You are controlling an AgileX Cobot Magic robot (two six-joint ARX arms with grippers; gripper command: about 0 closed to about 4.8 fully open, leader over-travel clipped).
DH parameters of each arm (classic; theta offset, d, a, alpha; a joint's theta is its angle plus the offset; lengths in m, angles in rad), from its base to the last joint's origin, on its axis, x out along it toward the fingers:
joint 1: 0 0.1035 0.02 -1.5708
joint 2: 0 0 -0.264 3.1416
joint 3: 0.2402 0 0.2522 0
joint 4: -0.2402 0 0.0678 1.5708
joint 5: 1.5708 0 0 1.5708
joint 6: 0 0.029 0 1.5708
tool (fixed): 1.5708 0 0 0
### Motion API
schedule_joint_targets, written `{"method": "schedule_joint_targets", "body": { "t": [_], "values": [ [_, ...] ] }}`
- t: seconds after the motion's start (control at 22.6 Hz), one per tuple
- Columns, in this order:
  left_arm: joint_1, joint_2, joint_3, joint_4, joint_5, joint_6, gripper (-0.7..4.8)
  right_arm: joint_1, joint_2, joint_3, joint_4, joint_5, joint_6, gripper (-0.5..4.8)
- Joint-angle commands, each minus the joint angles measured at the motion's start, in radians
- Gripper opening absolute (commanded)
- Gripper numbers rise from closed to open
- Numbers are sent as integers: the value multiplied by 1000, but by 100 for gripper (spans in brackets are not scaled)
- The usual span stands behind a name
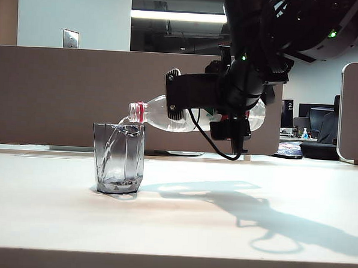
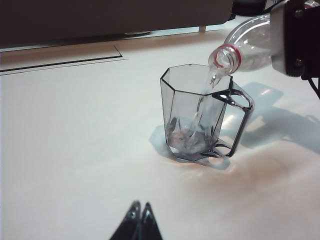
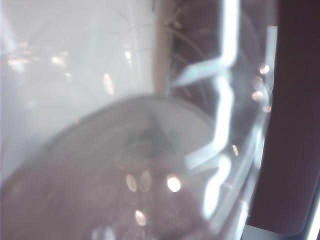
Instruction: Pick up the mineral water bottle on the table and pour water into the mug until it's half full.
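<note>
Right end effector clamped on the mineral water bottle, tipped nearly level, its mouth just over the mug rim, beyond its fingertips; water streaming in; mug on tabletop; left end effector together, short of mug.

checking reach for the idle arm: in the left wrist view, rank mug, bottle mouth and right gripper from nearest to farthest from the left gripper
From the shut left gripper, low over the table:
1. mug, ahead and to the right, mid-table.
2. mineral water bottle mouth, above the mug's far rim.
3. right gripper, holding the bottle body, farthest.
</note>
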Motion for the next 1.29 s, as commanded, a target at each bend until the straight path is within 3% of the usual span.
{"method": "schedule_joint_targets", "body": {
  "t": [0.04,1.29],
  "values": [
    [0,1,3,12,4,0,-5,1,-11,14,61,6,3,300],
    [0,-18,3,12,4,0,-5,-3,-11,57,53,27,-70,300]
  ]
}}
